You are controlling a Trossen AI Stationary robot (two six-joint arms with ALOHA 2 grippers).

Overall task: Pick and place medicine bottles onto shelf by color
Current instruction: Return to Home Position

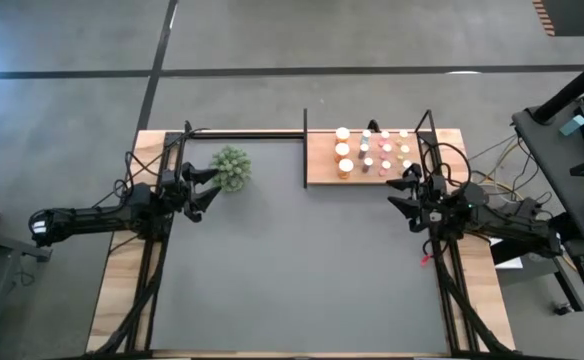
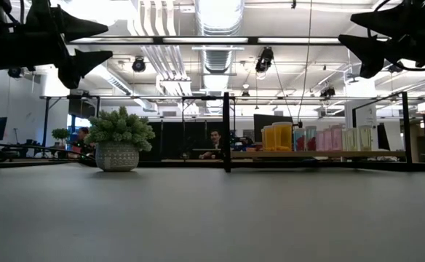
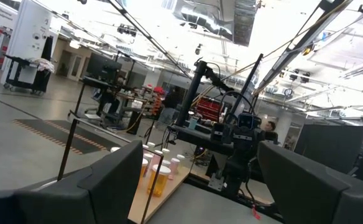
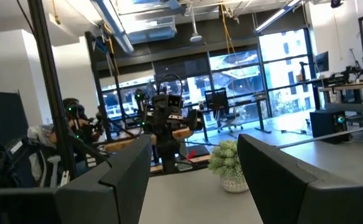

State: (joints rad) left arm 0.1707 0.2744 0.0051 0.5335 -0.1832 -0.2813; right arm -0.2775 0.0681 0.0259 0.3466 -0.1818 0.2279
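The medicine bottles (image 1: pixel 372 152) stand in rows on the wooden shelf (image 1: pixel 322 172) at the table's far right: orange ones (image 1: pixel 344 150) at the left of the group, pink and pale ones beside them. The low view shows them (image 2: pixel 316 138) upright on the shelf board (image 2: pixel 300 154). My left gripper (image 1: pixel 204 185) is open and empty, raised above the table at the far left, next to the plant ball. My right gripper (image 1: pixel 402 190) is open and empty, raised just in front of the shelf's right end.
A fuzzy green plant ball (image 1: pixel 231 168) in a grey pot (image 2: pixel 117 156) stands at the far left. Black rods (image 1: pixel 305 148) edge the shelf and run along the table's far side. People sit in the room beyond the table (image 2: pixel 214 140).
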